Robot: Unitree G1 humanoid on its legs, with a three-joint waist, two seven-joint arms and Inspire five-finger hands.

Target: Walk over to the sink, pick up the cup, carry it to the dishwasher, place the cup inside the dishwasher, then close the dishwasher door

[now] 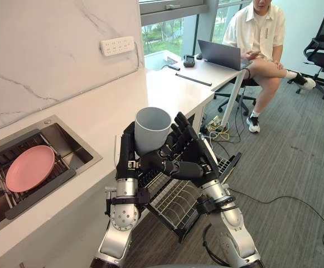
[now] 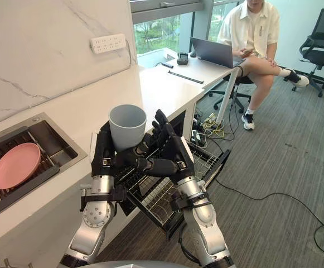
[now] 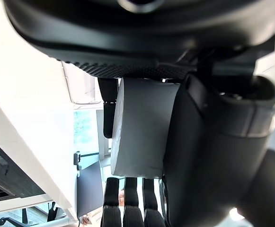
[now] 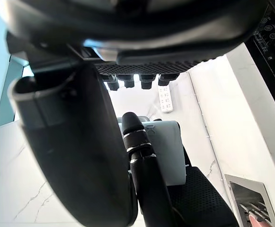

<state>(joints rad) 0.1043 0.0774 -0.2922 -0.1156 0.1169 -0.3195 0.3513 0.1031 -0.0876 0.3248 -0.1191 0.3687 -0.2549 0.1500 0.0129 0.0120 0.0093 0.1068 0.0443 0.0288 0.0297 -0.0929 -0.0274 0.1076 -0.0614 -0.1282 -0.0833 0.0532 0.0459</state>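
Your left hand (image 1: 127, 159) gripped the cup (image 1: 152, 127) from its left side, fingers upright against the grey wall. In the left wrist view the cup sat wedged between palm and thumb. Your right hand (image 1: 184, 153) was open at the opposite side, fingers spread clear of the wall and the thumb lying across low in front.

The cup stood upright, mouth up, held in the air just past the front edge of the counter (image 1: 100, 114) and above the pulled-out dishwasher rack (image 1: 175, 204). Only its rim and upper wall were visible. The lower half and base were covered by fingers, so you could not tell whether the base rested on the right thumb.

Both arms covered much of the rack, and the dishwasher's inside lay out of sight under the counter. The head views gave you the rack's wire tines below the cup, which neither wrist view showed. Past the cup, the right wrist view showed the power strip (image 1: 117, 46) on the marble wall and a corner of the sink (image 1: 67, 139).

The sink was set into the counter near its left end, partly cut off by the frame. A pink plate (image 1: 30, 167) lay in it, well apart from the hands. Beyond the counter's far end stood a desk with an open laptop (image 1: 220, 54). A seated person (image 1: 259, 33) was beside it, head cut off at the top, and an office chair (image 1: 323, 39) stood further right.
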